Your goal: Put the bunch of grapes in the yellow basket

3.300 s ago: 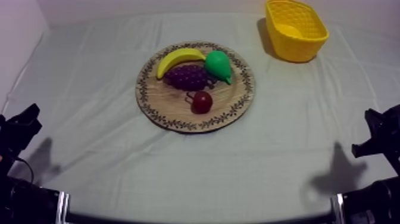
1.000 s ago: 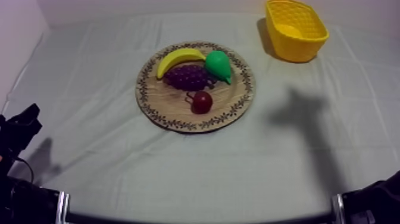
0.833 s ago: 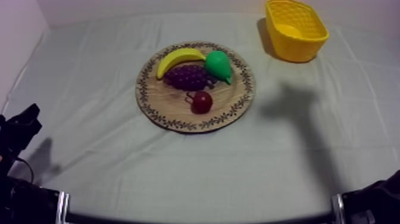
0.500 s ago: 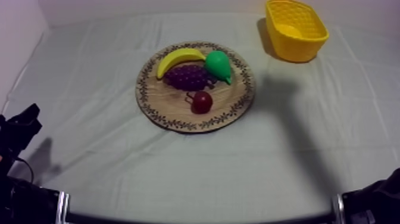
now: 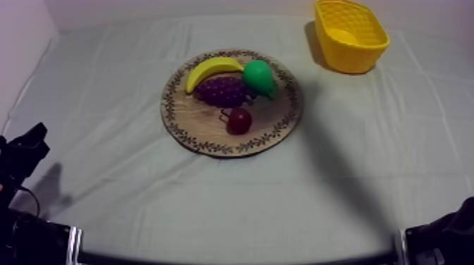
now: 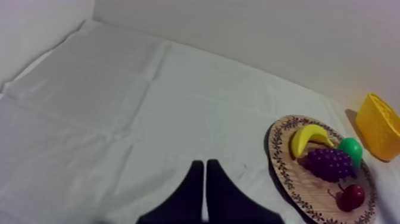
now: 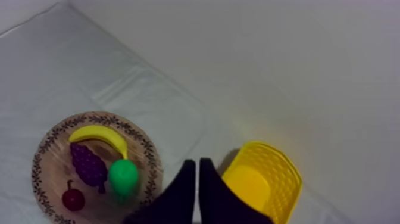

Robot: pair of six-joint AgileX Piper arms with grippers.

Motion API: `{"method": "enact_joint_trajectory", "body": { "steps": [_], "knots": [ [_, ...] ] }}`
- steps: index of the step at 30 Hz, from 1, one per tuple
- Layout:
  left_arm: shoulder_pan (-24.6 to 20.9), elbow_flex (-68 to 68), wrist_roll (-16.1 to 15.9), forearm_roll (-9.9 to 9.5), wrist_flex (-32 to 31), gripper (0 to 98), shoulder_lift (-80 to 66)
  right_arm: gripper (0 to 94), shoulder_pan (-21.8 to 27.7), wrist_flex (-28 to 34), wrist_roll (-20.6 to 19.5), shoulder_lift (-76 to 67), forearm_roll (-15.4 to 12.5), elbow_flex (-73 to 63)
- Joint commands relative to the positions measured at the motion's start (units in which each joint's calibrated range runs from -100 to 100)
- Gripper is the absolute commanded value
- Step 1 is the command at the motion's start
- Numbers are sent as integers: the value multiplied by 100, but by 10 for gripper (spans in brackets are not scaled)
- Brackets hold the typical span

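Observation:
The purple bunch of grapes lies on the round wooden board, between the banana, the green pear and the small red fruit. The yellow basket stands at the far right. My left gripper rests low at the left, its fingers together in a narrow wedge, far from the board and grapes. My right gripper hangs shut high over the cloth, well short of the board with the grapes and the basket.
A black part of my right arm shows at the lower right edge. A long shadow crosses the cloth from there toward the board's right rim. White walls rise behind the table and at its left.
My right gripper has risen from its resting place low at the right. Its shadow has slid left across the cloth toward the board. The left arm and the fruit have not moved.

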Motion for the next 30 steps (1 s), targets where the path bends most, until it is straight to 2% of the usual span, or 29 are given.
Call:
{"method": "enact_joint_trajectory", "body": {
  "steps": [1, 18, 30],
  "knots": [
    [1, 2, 1, 0, 5, 0, 0, 7, -100, 112, 16, 187, 23, -303],
    [1, 2, 1, 0, 5, 0, 0, 7, -644, 1085, 112, 1508, 161, -1612],
    [1, 2, 1, 0, 5, 0, 0, 7, -815, 1379, 137, 2416, 252, -1935]
  ]
}}
